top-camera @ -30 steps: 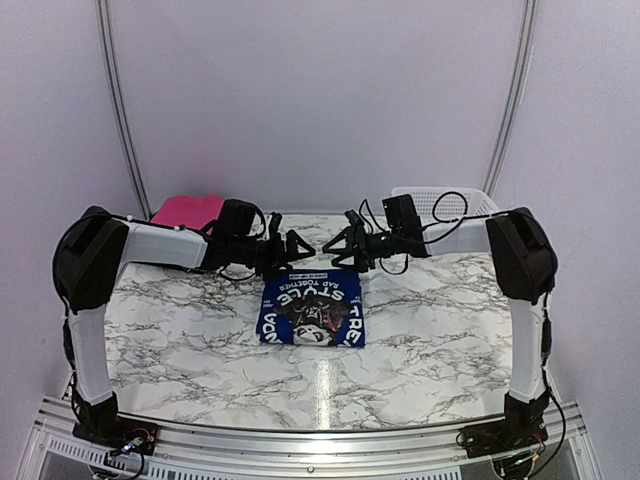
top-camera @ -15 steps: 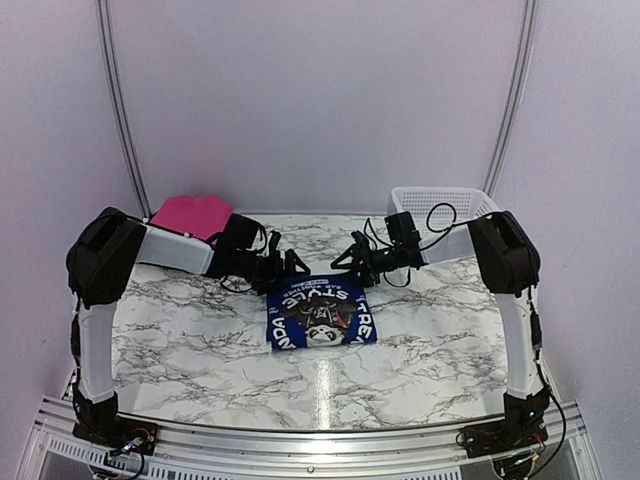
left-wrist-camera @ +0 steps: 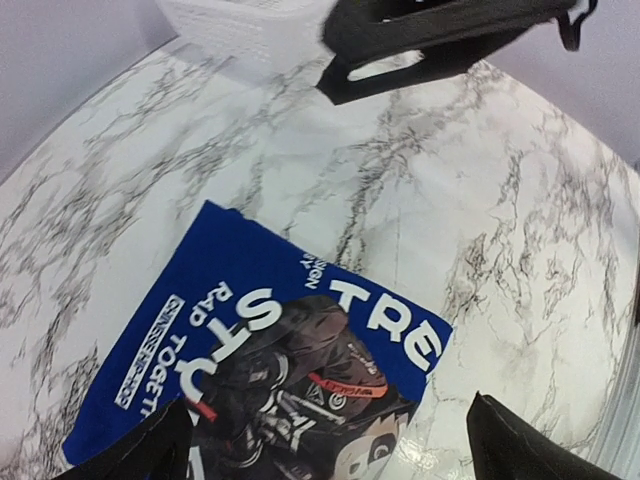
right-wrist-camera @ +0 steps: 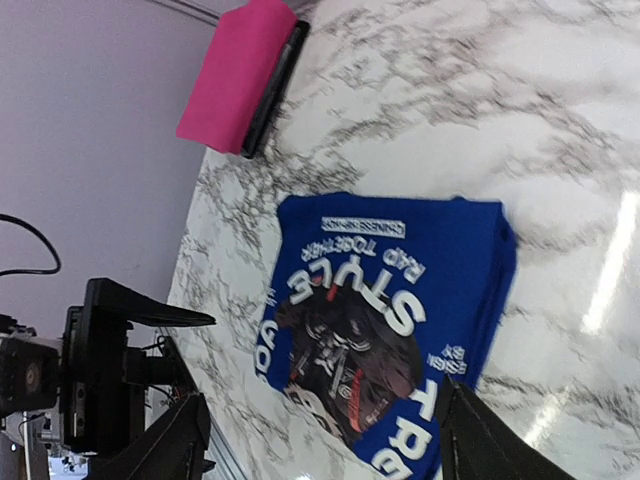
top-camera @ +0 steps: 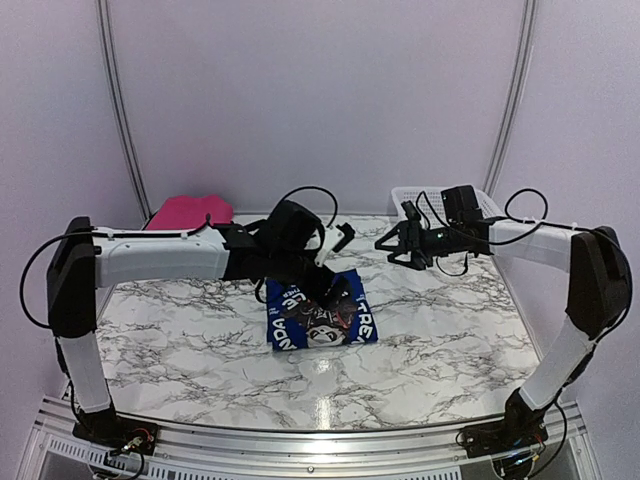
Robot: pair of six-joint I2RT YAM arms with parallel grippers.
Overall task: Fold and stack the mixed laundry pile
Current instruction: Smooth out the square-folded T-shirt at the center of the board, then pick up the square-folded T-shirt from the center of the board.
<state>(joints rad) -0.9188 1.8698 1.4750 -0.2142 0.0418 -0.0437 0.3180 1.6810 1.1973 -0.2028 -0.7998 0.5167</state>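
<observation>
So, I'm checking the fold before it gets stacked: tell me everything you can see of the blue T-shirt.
The blue T-shirt is soft royal-blue cloth folded into a rough rectangle, lying flat, print up, mid-way across the marble table. The print has white lettering, including STYLE, around a dark figure with red details. The open left gripper hangs over it; it is not touching it.
</observation>
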